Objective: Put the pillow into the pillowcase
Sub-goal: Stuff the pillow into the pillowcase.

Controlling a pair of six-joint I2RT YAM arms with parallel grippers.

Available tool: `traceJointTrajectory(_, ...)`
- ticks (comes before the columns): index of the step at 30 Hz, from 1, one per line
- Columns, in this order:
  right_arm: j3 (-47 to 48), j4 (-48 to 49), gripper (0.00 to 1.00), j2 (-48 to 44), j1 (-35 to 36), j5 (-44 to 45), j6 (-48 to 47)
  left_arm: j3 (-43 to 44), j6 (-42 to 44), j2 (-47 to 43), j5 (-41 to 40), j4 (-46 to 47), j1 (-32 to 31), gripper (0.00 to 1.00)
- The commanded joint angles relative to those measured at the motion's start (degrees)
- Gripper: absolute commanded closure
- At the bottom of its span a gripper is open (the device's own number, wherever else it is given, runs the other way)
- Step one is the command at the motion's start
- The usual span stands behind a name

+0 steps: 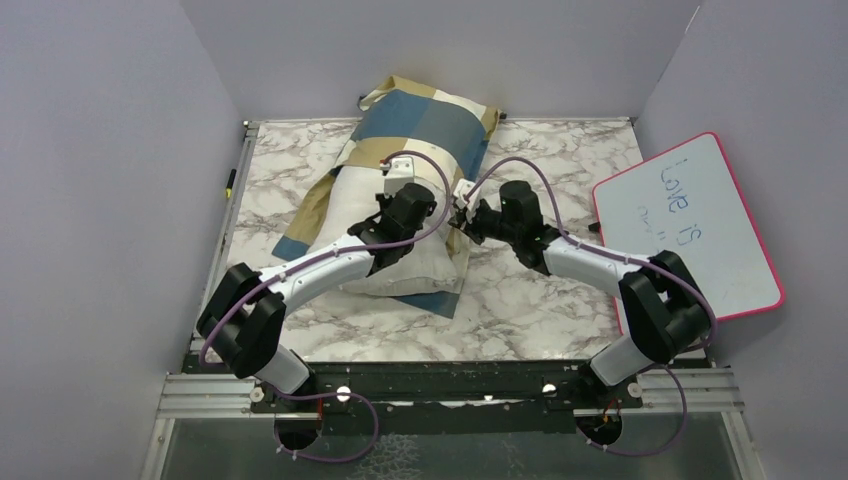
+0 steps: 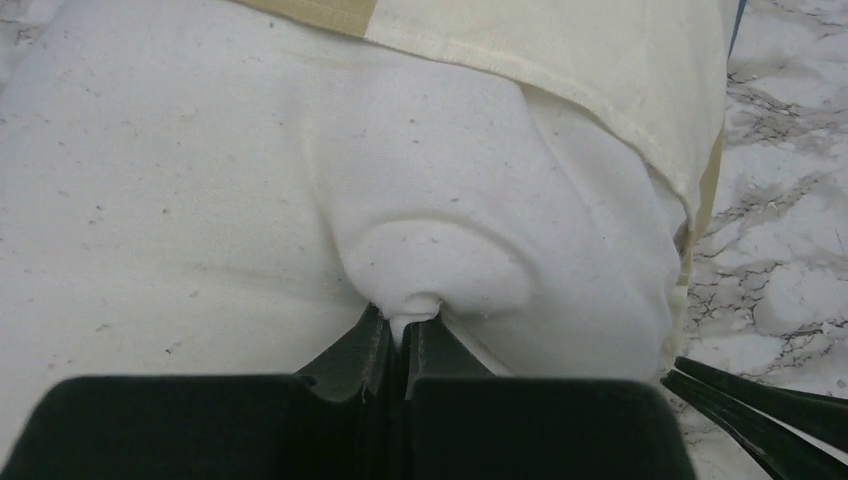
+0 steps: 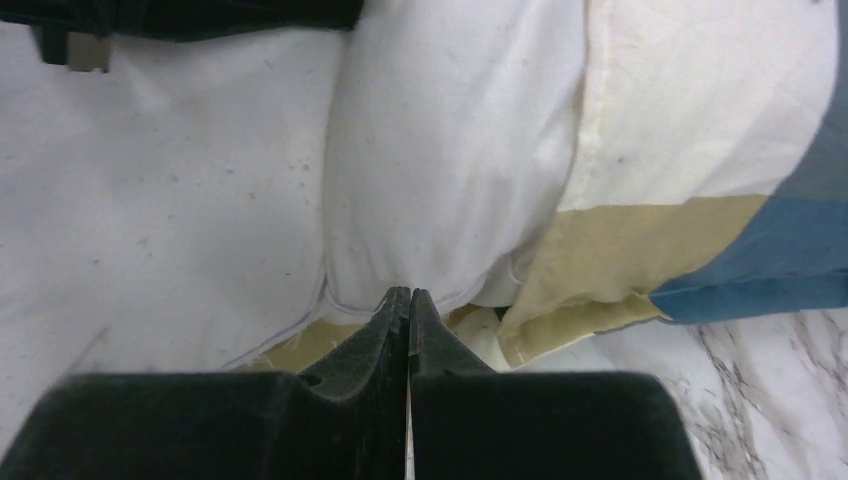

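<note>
- The large, plump off-white pillow (image 1: 425, 262) of lightly speckled fabric lies left of centre on the table. Its far part is inside the pillowcase and its near part is bare.
- The thin pillowcase (image 1: 430, 118), in blue, tan and cream blocks, covers the pillow's far end. A layer of it also lies flat beneath the bare part, with a blue corner showing at the near edge.
- The left gripper (image 2: 403, 325) is clenched on the pillow and pinches a small bulge of its white fabric just short of the pillowcase's cream hem.
- The right gripper (image 3: 410, 298) has its fingers pressed together at the pillow's right edge, where tan pillowcase cloth shows underneath. I cannot tell whether any fabric is caught between them.
- Both arms reach in from the near edge of the white, grey-veined marble-patterned table (image 1: 540, 300).
- A flat, pink-rimmed whiteboard (image 1: 690, 225) with blue handwriting sits at the table's right side, well apart from the pillow.
</note>
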Motion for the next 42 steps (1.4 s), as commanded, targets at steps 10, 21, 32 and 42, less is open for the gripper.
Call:
traceJointTrajectory(10, -5.0, 1.8, 0.52, -10.6, -0.3, 0.8, 42.5, 3.7, 17.9, -7.2, 18.3, 1.3, -0.2, 0.35)
traceJointTrajectory(21, -5.8, -4.4, 0.37, -16.4, -0.2, 7.8, 62.1, 7.4, 59.2, -9.1, 24.1, 0.2, 0.9, 0.42)
traceJointTrajectory(32, -7.1, -4.7, 0.36, -16.2, -0.2, 6.6, 62.6, 2.2, 99.1, -5.3, 50.9, 3.6, 14.9, 0.37)
traceJointTrajectory(42, -8.6, -4.5, 0.35, -17.5, -0.2, 7.0, 62.2, 3.6, 102.8, 3.7, 57.2, 14.5, 23.0, 0.34)
